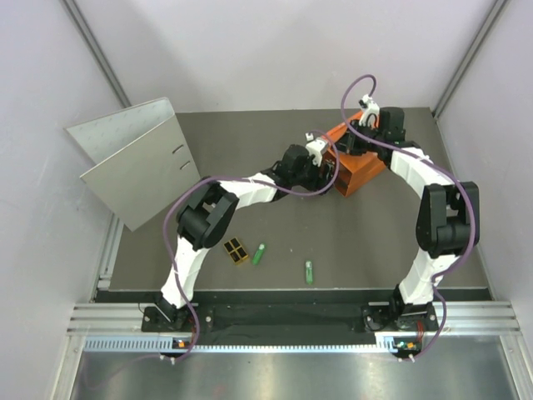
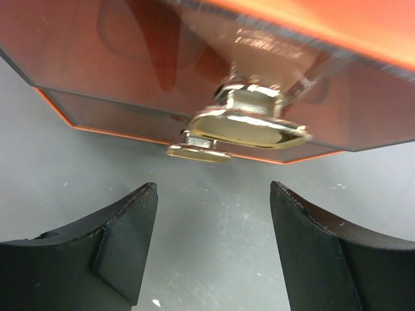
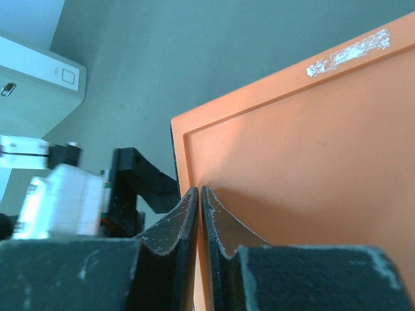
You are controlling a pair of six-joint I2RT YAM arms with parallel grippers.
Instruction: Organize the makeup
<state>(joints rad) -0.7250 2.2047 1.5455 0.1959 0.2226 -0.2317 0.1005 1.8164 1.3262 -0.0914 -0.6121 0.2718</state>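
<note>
Black-and-gold palette and two green sticks lie near the tabletop's front edge. Left jaws apart, right jaws together; the orange drawer box's inside is unclear.

Drawer box: glowing orange
Knob: shining gold
Palette: showing black and gold
Sticks: showing green
Worktop: looking dark grey

The drawer box stands directly ahead of the left gripper, with its knob just beyond the spread fingertips and not touching them. The right gripper sits over the box's top, at its edge. Well behind the left gripper, on the table, lie the palette, the first stick just beside it, and the second stick farther right. The binder stands well apart to its left.
</note>
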